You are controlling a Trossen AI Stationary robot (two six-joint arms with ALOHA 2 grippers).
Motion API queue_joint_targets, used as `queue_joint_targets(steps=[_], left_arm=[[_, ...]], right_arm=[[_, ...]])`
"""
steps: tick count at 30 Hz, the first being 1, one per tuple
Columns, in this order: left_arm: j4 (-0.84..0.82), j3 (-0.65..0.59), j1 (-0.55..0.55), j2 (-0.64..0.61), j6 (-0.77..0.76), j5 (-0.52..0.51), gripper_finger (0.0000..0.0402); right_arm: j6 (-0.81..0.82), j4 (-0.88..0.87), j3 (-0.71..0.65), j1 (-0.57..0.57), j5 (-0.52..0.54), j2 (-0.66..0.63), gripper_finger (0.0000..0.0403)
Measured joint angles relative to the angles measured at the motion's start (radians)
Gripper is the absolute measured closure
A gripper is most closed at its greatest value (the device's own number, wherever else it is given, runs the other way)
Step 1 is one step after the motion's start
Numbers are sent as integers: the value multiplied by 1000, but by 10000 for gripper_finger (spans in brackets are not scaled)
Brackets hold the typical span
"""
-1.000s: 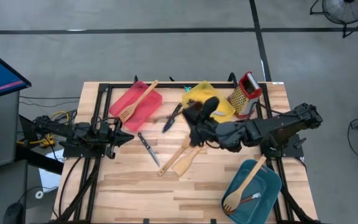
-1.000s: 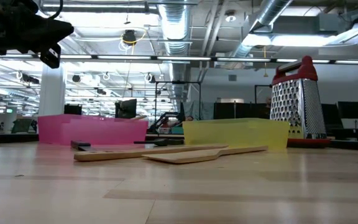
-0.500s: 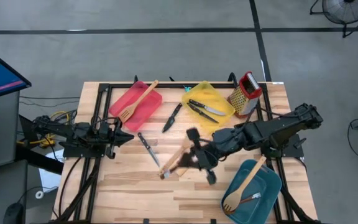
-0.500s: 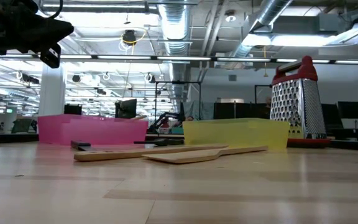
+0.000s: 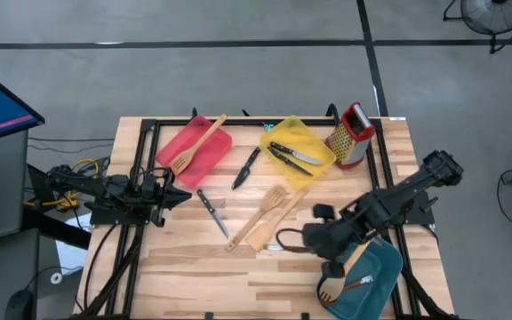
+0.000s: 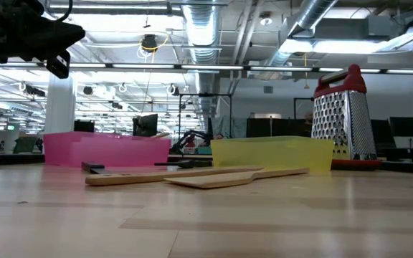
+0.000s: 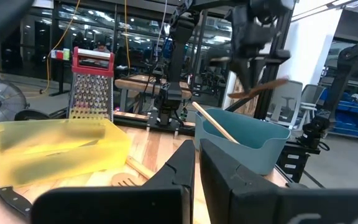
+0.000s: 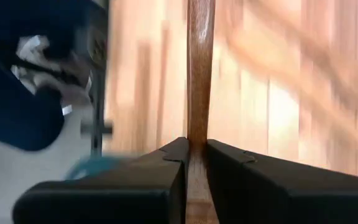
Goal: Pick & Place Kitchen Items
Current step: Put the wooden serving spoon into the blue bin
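Wooden utensil handle [image 8: 200,68] is pinched between the right tool's [image 5: 327,238] fingers, carried above the worktop [image 5: 194,267] just beside the teal tray [image 5: 382,267], which already holds a wooden slotted spatula [image 5: 349,262]. Step looks like transport-to-place: next move needs the tool over the tray, a short descent, then release without knocking the spatula inside. Left tool [image 7: 196,163] waits pressed together at the worktop's left edge; two wooden turners [image 5: 263,216] and a black-handled knife [image 5: 212,211] lie mid-worktop, another knife [image 5: 246,167] between the red tray [image 5: 204,158] and yellow tray [image 5: 316,160].
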Motion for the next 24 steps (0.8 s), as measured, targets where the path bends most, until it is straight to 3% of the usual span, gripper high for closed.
queue_joint_targets(steps=[6,14,18,24], left_arm=[[0,0,0,0,0,0,394],[0,0,0,0,0,0,394],[0,0,0,0,0,0,394],[0,0,0,0,0,0,394]], right_arm=[[171,-90,0,104,-2,0,368],[362,-49,-58,262,227,0,364],[455,-56,-106,323,258,0,367],[426,-49,-201,376,256,0,365]])
